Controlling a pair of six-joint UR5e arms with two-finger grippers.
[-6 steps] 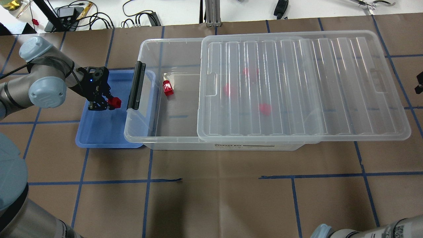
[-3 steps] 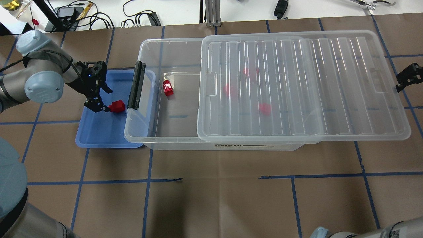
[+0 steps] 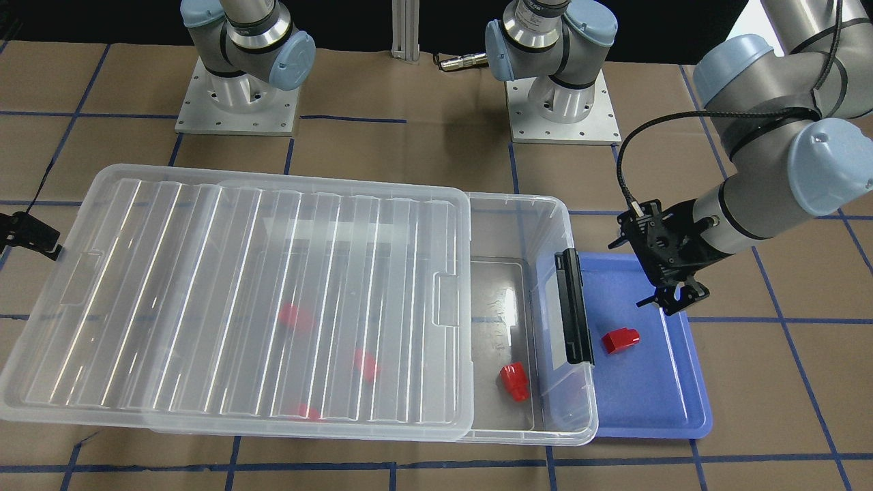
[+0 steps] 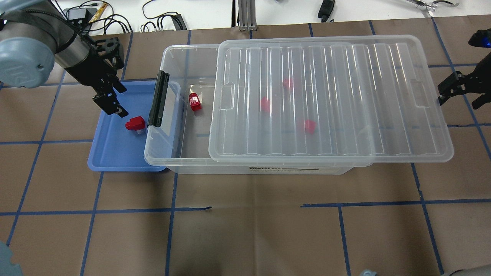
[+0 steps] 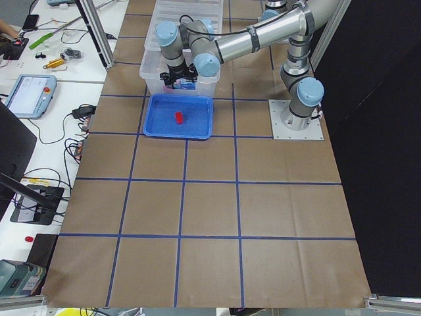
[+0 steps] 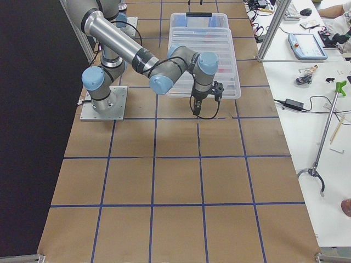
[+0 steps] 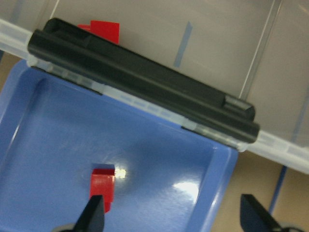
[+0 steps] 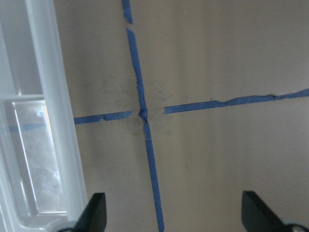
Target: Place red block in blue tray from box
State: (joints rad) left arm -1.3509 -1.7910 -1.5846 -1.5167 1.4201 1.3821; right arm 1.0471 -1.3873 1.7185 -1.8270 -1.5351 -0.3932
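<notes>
A red block (image 4: 135, 123) lies in the blue tray (image 4: 115, 153), free of any gripper; it also shows in the front view (image 3: 620, 339) and the left wrist view (image 7: 102, 186). My left gripper (image 4: 117, 100) is open and empty, above the tray's far left part. The clear box (image 4: 165, 76) stands right of the tray, and its black latch (image 4: 159, 99) overhangs the tray. Its lid (image 4: 330, 99) covers most of the box. One red block (image 4: 195, 102) lies in the uncovered end. Three more show through the lid. My right gripper (image 4: 460, 97) is open at the lid's right end.
Brown paper with blue tape lines (image 8: 145, 145) covers the table. Cables and tools (image 4: 96, 19) lie on the white surface beyond the far edge. The two arm bases (image 3: 235, 95) stand on the robot's side of the box.
My left gripper has let go of the red block, which now lies in the tray, and has moved up and away. The lid has slid left. My right gripper has come in at its right end.
</notes>
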